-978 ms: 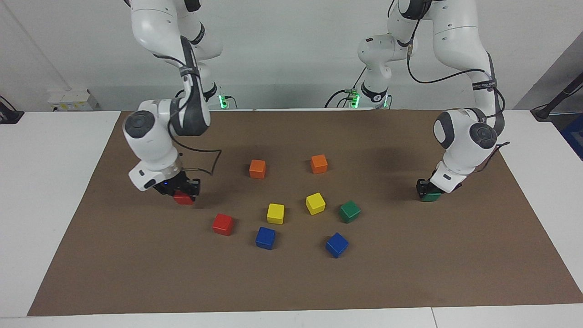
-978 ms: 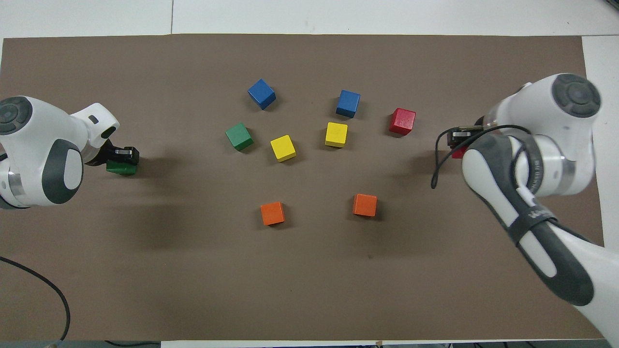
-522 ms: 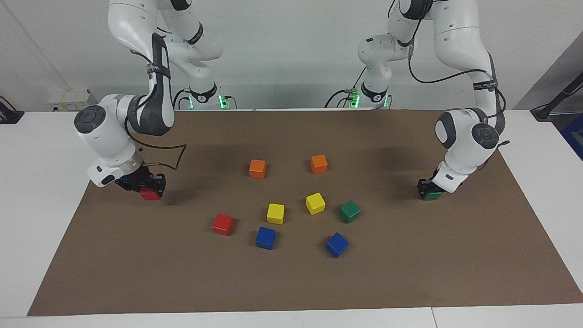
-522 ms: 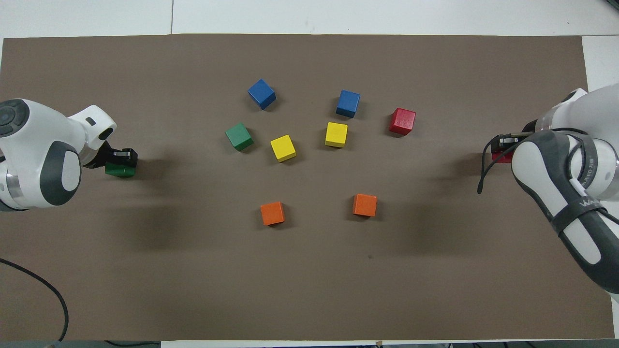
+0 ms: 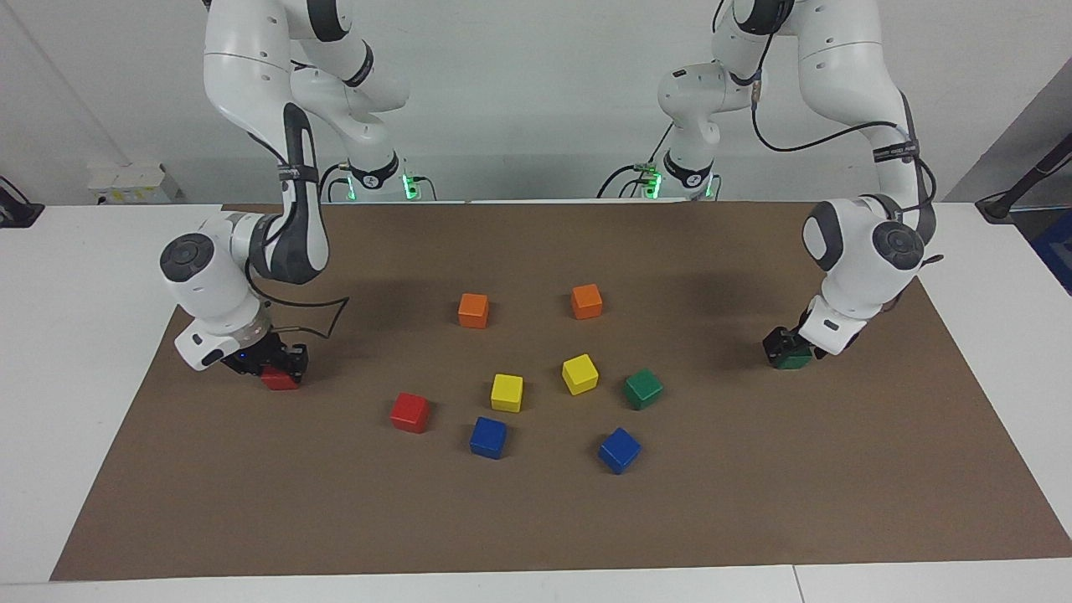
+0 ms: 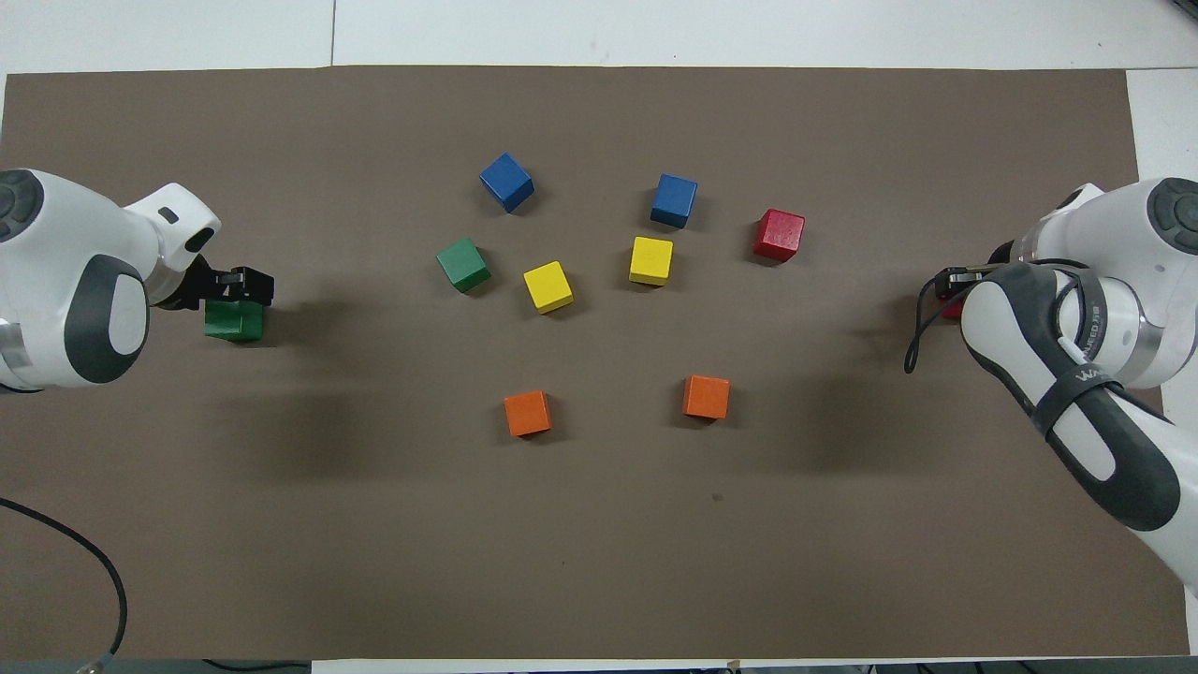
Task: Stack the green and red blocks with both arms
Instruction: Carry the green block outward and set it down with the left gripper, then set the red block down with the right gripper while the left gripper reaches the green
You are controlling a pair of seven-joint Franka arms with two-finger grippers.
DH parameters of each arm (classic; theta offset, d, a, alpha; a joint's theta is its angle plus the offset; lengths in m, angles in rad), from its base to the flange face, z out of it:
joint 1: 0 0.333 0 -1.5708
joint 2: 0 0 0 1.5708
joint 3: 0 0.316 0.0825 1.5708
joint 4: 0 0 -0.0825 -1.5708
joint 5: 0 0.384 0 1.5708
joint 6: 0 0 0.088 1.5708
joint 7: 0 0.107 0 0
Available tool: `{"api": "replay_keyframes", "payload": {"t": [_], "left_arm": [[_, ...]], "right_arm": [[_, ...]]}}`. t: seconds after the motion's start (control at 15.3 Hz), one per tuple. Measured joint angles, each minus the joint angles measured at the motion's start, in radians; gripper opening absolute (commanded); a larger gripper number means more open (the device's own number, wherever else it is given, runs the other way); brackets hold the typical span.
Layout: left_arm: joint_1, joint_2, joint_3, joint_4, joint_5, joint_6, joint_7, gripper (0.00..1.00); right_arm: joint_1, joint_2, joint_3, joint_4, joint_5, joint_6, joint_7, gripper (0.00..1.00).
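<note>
Brown mat (image 5: 536, 519): right gripper (image 5: 276, 362) grips red block (image 5: 280, 379), nearly hidden overhead; left gripper (image 5: 783, 345) seemingly released.

The mat (image 5: 536, 519) lies bare along its edge farthest from the robots and in the band nearest them. Obstacles cluster mid-mat: two orange cubes (image 5: 473, 310), two yellow cubes (image 5: 507, 392), two blue cubes (image 5: 488, 437), a red cube (image 5: 409, 412) and a green cube (image 5: 643, 389), with narrow gaps between them. Open lanes run between this cluster and each low gripper, left (image 5: 787, 350) and right (image 5: 272, 364), at the mat's ends.
</note>
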Motion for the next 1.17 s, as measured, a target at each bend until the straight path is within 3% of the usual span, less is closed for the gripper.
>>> {"api": "replay_keyframes", "payload": {"t": [0.2,0.39,0.65,0.78,0.91,1.17], "left_arm": [[-0.090,0.001,-0.005,0.121,-0.004,-0.084,-0.248,1.00],[-0.220,0.007,-0.008,0.147,-0.004,-0.083,-0.546,1.00],[-0.328,0.028,-0.009,0.143,-0.004,-0.035,-0.848,1.00],[-0.357,0.052,-0.008,0.140,-0.004,0.005,-0.895,1.00],[-0.387,0.087,-0.008,0.153,-0.004,0.022,-0.920,1.00],[-0.414,0.175,-0.006,0.249,0.004,0.028,-0.936,1.00]], "right_arm": [[0.000,0.000,0.000,0.001,0.000,0.000,0.000,1.00],[0.005,-0.009,0.002,0.033,0.000,-0.055,0.003,1.00],[0.050,-0.030,0.008,0.226,-0.021,-0.282,0.131,1.00],[0.117,-0.022,0.011,0.317,-0.030,-0.340,0.263,1.00],[0.192,0.003,0.015,0.346,-0.031,-0.339,0.403,1.00],[0.284,0.118,0.018,0.403,-0.032,-0.285,0.601,1.00]]}}
